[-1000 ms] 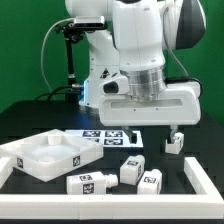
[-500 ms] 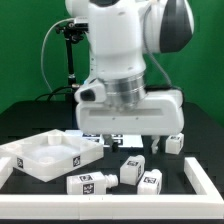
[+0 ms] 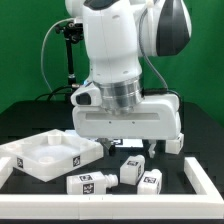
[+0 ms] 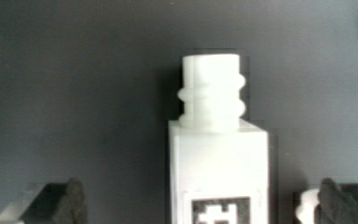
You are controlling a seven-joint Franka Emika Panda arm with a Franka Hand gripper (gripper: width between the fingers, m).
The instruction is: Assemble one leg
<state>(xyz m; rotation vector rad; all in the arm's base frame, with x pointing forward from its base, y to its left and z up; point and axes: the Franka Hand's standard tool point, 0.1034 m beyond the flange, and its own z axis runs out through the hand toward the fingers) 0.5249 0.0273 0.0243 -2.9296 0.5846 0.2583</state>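
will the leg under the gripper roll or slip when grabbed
Probably won't roll: the leg has flat, square sides. It looks like hard moulded plastic, so it is likely stiff and light. Its smooth faces might slip a little in the open gripper.

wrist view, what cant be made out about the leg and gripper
- Wrist view: the leg is cut by the picture's edge; its tag shows only partly and is unreadable.
- Wrist view: the gripper shows only blurred dark fingertips.
- Exterior view: the leg below the arm is in plain view, the middle one of the three in front.
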